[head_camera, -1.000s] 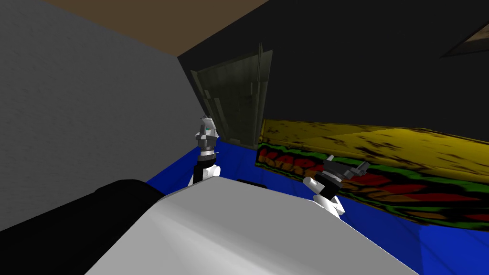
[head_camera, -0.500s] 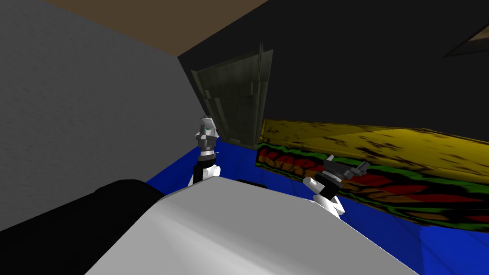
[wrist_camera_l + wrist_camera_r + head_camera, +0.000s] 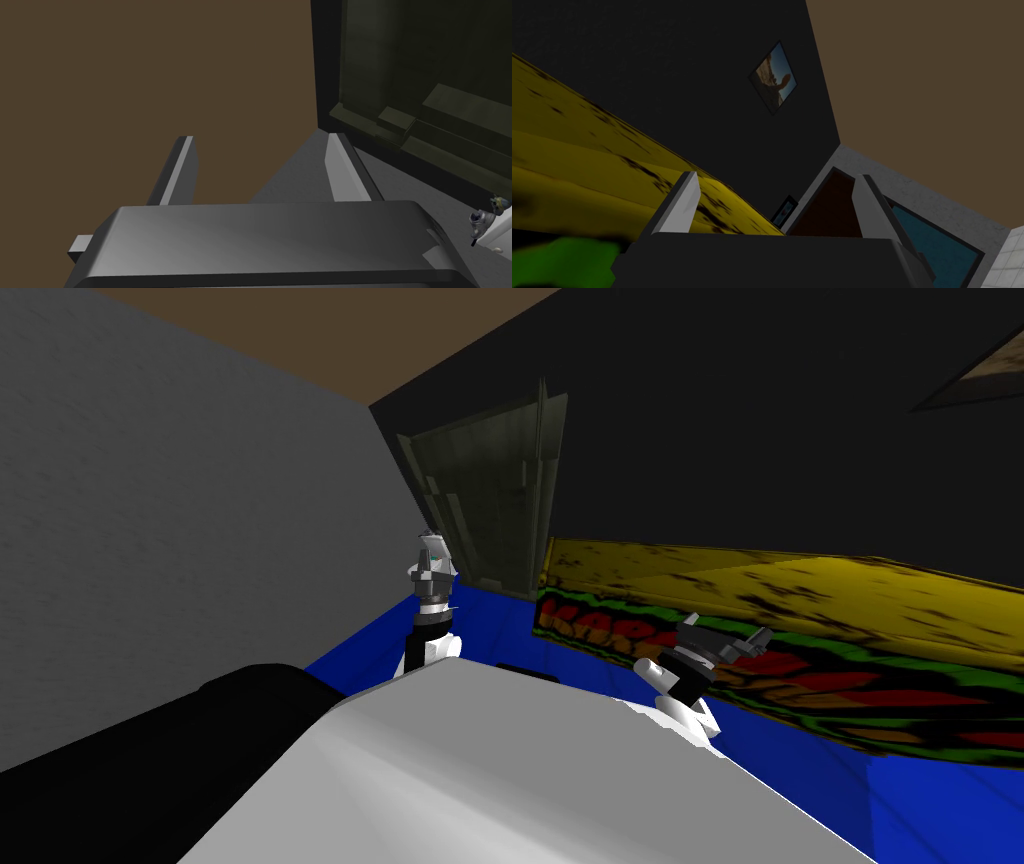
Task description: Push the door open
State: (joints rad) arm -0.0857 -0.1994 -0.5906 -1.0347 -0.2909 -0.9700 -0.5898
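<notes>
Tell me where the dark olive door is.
Head view: the dark olive panelled door sits in the black wall, at its corner with the grey wall, beyond the left claw, left of the yellow blotched block.

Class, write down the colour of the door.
The door is dark olive green, clearest in the head view.

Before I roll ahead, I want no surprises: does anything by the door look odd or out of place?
Nothing looks damaged or spilled. The dark olive panelled door looks intact; the yellow black-blotched block ends close beside it.
</notes>
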